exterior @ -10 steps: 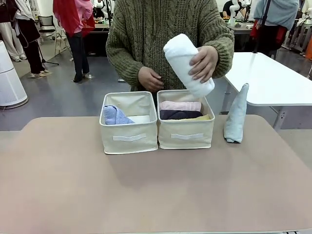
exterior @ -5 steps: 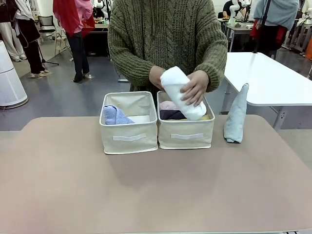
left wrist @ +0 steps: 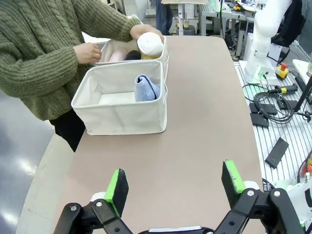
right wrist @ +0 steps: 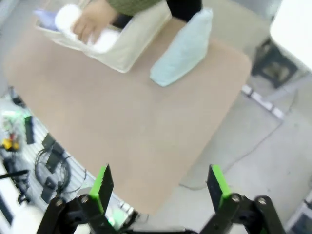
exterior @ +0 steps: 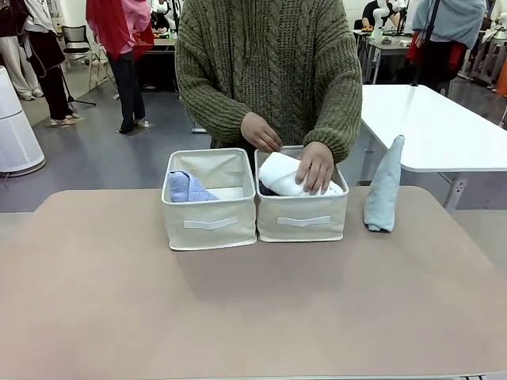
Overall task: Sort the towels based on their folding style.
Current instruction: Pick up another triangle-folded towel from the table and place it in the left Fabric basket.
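Two open claws hang back from the work: the left gripper (left wrist: 175,184) and the right gripper (right wrist: 160,184) each hold their green pads wide apart with nothing between them. Well ahead of the left gripper stand two beige fabric bins, touching side to side. The nearer bin (left wrist: 122,114) holds a light blue cone-folded towel (left wrist: 146,87). The farther bin (exterior: 303,224) holds a white rolled towel (left wrist: 150,44) under the person's hand (exterior: 315,168), beside a pink roll (left wrist: 117,56) and a dark grey roll (left wrist: 131,54). Ahead of the right gripper, across the bare table (right wrist: 122,122), a pale teal cone-folded towel (right wrist: 183,53) stands just beside that farther bin.
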Motion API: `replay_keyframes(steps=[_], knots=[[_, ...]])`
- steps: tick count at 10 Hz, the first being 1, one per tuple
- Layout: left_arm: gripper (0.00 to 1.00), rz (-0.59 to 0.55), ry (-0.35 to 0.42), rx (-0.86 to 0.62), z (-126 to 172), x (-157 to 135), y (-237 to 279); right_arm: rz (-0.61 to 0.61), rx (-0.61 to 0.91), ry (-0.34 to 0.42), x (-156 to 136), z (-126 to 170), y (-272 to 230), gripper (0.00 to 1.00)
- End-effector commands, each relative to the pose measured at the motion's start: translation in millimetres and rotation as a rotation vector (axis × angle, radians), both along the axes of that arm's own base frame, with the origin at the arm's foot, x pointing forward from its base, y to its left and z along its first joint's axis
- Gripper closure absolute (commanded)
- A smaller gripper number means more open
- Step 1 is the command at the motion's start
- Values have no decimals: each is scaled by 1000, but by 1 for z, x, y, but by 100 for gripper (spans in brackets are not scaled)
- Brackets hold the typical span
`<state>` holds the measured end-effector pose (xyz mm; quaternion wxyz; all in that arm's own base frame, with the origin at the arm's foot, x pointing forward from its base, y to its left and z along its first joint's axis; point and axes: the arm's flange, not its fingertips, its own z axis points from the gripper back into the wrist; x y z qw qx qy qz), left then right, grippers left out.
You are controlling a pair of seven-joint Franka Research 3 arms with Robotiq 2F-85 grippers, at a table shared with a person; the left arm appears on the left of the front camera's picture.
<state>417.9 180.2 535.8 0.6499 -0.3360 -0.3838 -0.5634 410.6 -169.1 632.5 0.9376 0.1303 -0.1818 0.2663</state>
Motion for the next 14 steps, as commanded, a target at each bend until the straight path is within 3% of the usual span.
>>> replay_keyframes(steps=[1, 3, 4, 5, 9, 10, 11, 12, 14], knots=[[0, 0, -16, -13, 1, -1, 1, -62, -63, 99, 27, -23, 30, 0], [0, 0, -16, -13, 1, -1, 1, -82, -71, 107, 45, -38, 52, 0], [0, 0, -16, -13, 1, -1, 1, -14, 13, 103, 34, -34, 51, 0], [0, 0, -16, -13, 1, -1, 1, -57, -68, 98, 48, -33, 56, 0], [0, 0, -16, -13, 1, -1, 1, -52, -54, 102, 48, -34, 55, 0], [0, 0, -16, -13, 1, -1, 1, -282, 77, 76, 64, -39, 70, 0], [0, 0, -16, -13, 1, -1, 1, -437, 142, 105, 86, -43, 95, 0], [0, 0, -16, -13, 1, -1, 1, -607, 110, 108, 116, -48, 121, 0], [0, 0, -16, -13, 1, -1, 1, -771, 125, 175, 160, -61, 145, 0]])
